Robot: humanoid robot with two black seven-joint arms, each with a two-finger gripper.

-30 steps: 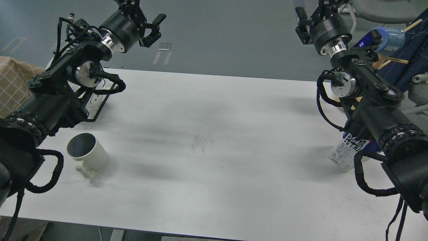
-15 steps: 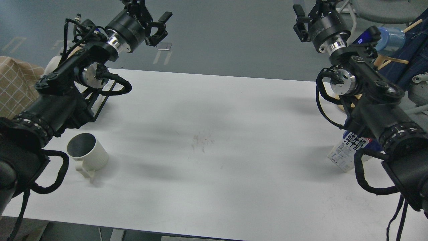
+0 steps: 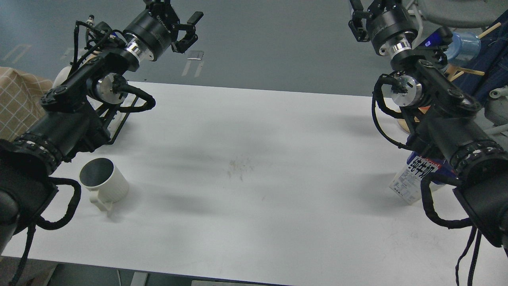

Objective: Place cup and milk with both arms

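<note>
The cream ribbed cup (image 3: 104,185) stands upright near the table's front left, its dark inside showing and its handle toward me. The blue and white milk carton (image 3: 413,179) stands at the right edge, mostly hidden behind my right forearm; its cap is hidden. My left gripper (image 3: 176,11) is raised high beyond the table's far left edge, open and empty, well away from the cup. My right gripper (image 3: 373,4) is raised at the top right, partly cut by the frame edge. Its finger (image 3: 354,26) is spread wide and it is empty, far above the carton.
The white table (image 3: 254,167) has a faint smudge in the middle. A black wire rack (image 3: 119,128) lies behind my left arm. A checked cloth (image 3: 16,99) is at far left. A blue cup on a wooden stand (image 3: 462,43) is at the back right.
Both grippers have risen a little toward the frame's top; the left one also shifted right. The cup and the carton have not moved.
</note>
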